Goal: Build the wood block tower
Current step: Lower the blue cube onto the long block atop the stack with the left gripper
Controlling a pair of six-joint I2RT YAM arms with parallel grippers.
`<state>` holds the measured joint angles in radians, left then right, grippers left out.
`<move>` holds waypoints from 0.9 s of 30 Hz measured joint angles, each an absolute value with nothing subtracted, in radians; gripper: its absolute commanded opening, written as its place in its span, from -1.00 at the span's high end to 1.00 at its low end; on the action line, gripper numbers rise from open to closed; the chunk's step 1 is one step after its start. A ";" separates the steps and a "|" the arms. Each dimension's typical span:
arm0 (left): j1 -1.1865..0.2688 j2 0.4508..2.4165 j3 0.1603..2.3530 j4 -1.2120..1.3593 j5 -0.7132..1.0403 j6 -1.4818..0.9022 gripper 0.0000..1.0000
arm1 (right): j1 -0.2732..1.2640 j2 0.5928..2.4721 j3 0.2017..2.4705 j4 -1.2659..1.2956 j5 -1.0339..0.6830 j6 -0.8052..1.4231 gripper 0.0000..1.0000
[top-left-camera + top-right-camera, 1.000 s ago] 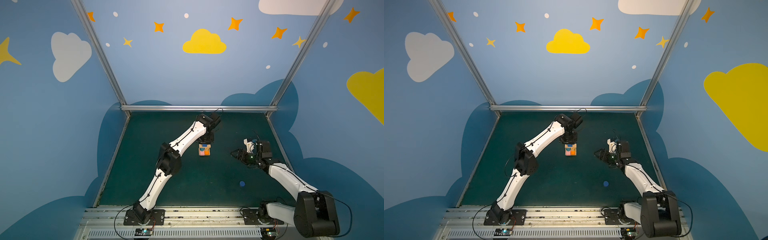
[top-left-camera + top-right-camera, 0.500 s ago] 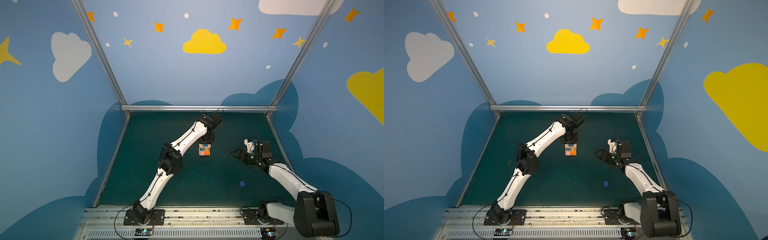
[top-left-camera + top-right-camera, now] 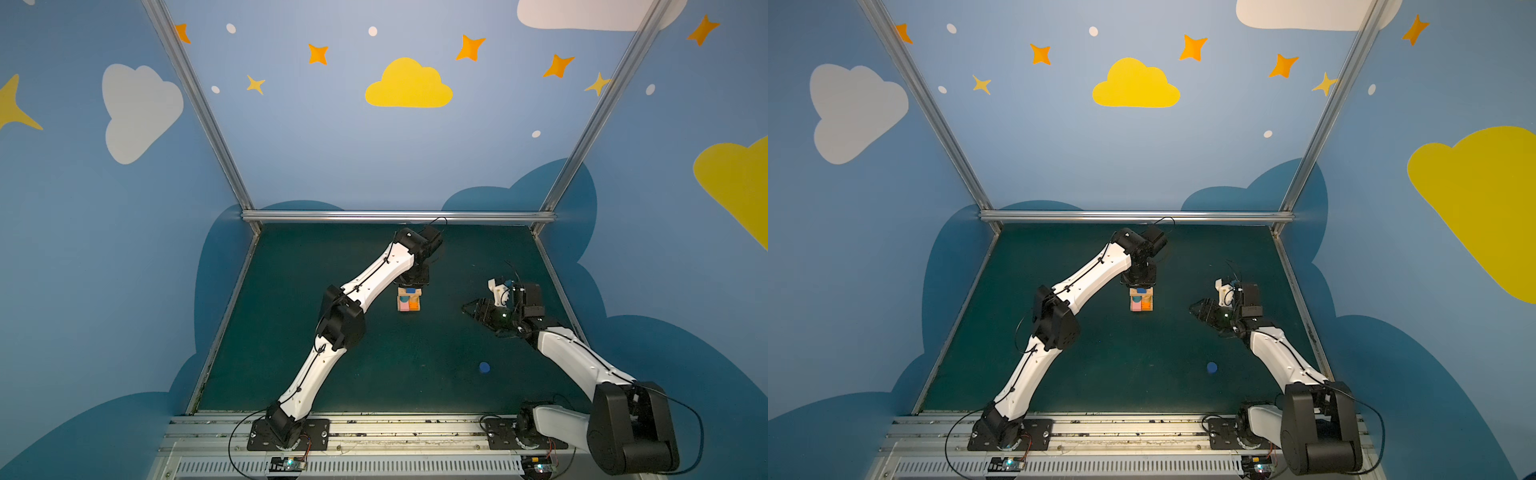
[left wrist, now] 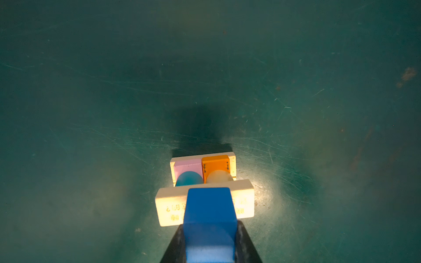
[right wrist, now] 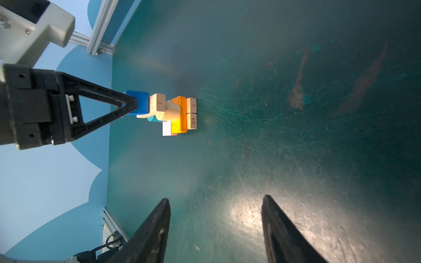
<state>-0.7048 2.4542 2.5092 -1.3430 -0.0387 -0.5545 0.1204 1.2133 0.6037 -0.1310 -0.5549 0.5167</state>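
The wood block tower [image 3: 409, 300] [image 3: 1141, 300] stands mid-mat. Two tan bars [image 5: 191, 113] form its base. On them lie a pink bar [image 4: 186, 165] and an orange bar [image 4: 215, 162]. A teal cylinder [image 4: 189, 178] and a tan cylinder [image 4: 218, 177] carry a tan cross bar [image 4: 169, 205]. My left gripper [image 4: 209, 225] [image 3: 410, 286] points down over the tower, shut on the blue cube [image 4: 209, 209] [image 5: 141, 102], which meets that top bar. My right gripper [image 5: 215, 198] [image 3: 467, 308] hovers open and empty to the tower's right.
A dark-blue short cylinder [image 3: 484, 367] [image 3: 1212, 367] lies alone on the green mat [image 3: 374, 374], nearer the front and right of the tower. Aluminium rails [image 3: 395, 216] and blue walls bound the mat.
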 measured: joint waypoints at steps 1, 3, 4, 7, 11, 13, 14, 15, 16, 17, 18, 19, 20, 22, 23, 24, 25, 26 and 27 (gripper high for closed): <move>-0.705 2.454 2.509 -1.343 -0.039 -0.554 0.37 | 0.120 1.213 0.604 -0.131 -0.556 0.517 -0.25; -0.705 2.454 2.509 -1.343 -0.038 -0.555 0.32 | 0.120 1.213 0.604 -0.131 -0.558 0.516 -0.25; -0.705 2.454 2.509 -1.343 -0.038 -0.554 0.31 | 0.120 1.213 0.604 -0.131 -0.559 0.517 -0.25; -0.705 2.454 2.509 -1.344 -0.038 -0.554 0.24 | 0.120 1.213 0.604 -0.131 -0.560 0.517 -0.25; -0.705 2.454 2.509 -1.344 -0.038 -0.554 0.21 | 0.120 1.213 0.604 -0.131 -0.561 0.517 -0.25; -0.705 2.454 2.509 -1.344 -0.038 -0.554 0.21 | 0.119 1.213 0.604 -0.131 -0.561 0.517 -0.25; -0.705 2.454 2.509 -1.344 -0.038 -0.554 0.20 | 0.119 1.213 0.604 -0.131 -0.562 0.517 -0.25; -0.705 2.454 2.509 -1.344 -0.038 -0.554 0.19 | 0.119 1.213 0.604 -0.131 -0.562 0.517 -0.25; -0.705 2.454 2.509 -1.344 -0.038 -0.554 0.19 | 0.119 1.213 0.604 -0.131 -0.562 0.517 -0.25; -0.705 2.454 2.509 -1.344 -0.038 -0.554 0.18 | 0.119 1.213 0.604 -0.131 -0.562 0.517 -0.25; -0.705 2.454 2.509 -1.344 -0.038 -0.554 0.17 | 0.119 1.213 0.604 -0.131 -0.562 0.517 -0.25; -0.705 2.454 2.509 -1.344 -0.038 -0.554 0.15 | 0.119 1.213 0.604 -0.131 -0.562 0.517 -0.25; -0.705 2.454 2.509 -1.344 -0.038 -0.554 0.14 | 0.119 1.213 0.604 -0.131 -0.562 0.517 -0.25; -0.705 2.454 2.509 -1.344 -0.038 -0.554 0.09 | 0.119 1.213 0.604 -0.131 -0.562 0.517 -0.25; -0.705 2.454 2.509 -1.344 -0.038 -0.554 0.09 | 0.119 1.213 0.604 -0.131 -0.562 0.517 -0.25; -0.705 2.454 2.509 -1.344 -0.038 -0.554 0.07 | 0.119 1.213 0.604 -0.131 -0.562 0.517 -0.25; -0.705 2.454 2.509 -1.344 -0.038 -0.554 0.03 | 0.119 1.213 0.603 -0.131 -0.562 0.517 -0.25; -0.705 2.454 2.509 -1.344 -0.038 -0.554 0.00 | 0.119 1.213 0.603 -0.131 -0.562 0.518 -0.25; -0.705 2.454 2.509 -1.344 -0.038 -0.554 -0.02 | 0.119 1.213 0.603 -0.131 -0.562 0.518 -0.25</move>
